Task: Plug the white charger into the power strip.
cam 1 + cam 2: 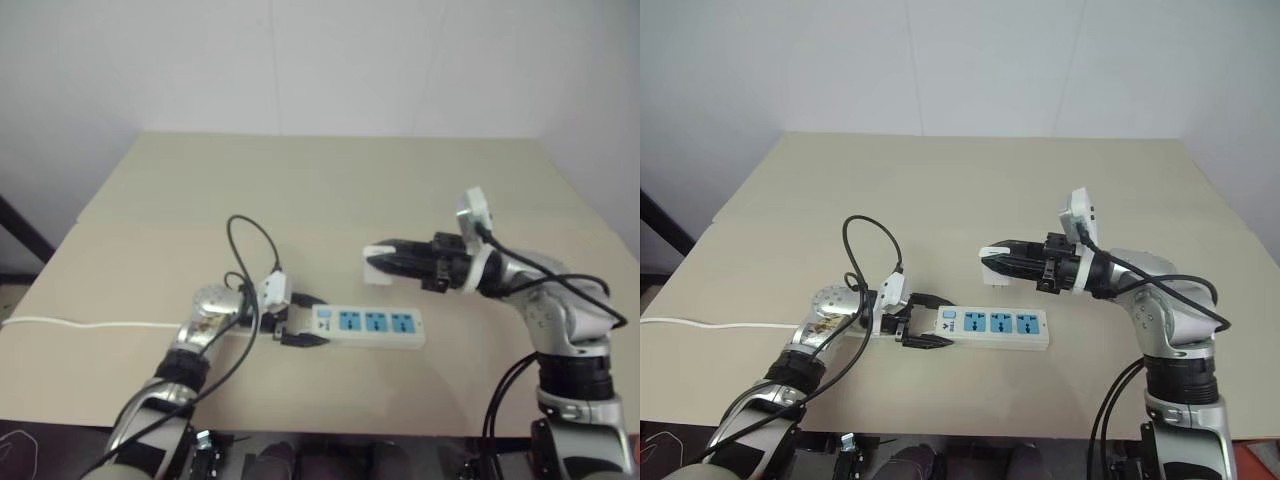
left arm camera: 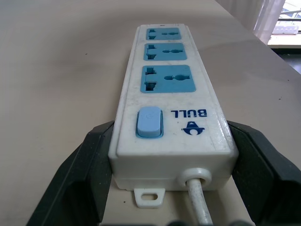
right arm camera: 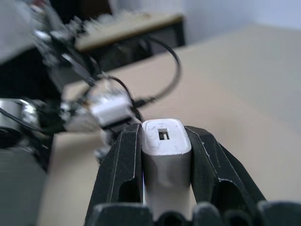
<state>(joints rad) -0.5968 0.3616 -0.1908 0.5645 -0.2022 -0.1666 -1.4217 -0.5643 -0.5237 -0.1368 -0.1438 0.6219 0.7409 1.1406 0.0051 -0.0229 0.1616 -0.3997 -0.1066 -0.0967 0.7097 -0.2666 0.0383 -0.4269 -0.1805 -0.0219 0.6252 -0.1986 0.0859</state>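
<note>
Gripping the white charger [image 1: 992, 268] in the right end effector [image 1: 990, 264], above the power strip [image 1: 992, 327]; bracing its switch end between left end effector [image 1: 923, 320] fingers; plugging in remaining.

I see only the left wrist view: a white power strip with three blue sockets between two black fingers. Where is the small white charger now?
Observer: The small white cube-shaped charger is gripped in the right claw, above the beige table.
Operator: Is it over the strip?
Observer: Not yet. In the head views it sits above and behind the long white power strip, near its middle.
Operator: Is the strip lying flat?
Observer: Yes, flat on the table, with the left claw around its switch end.
</note>
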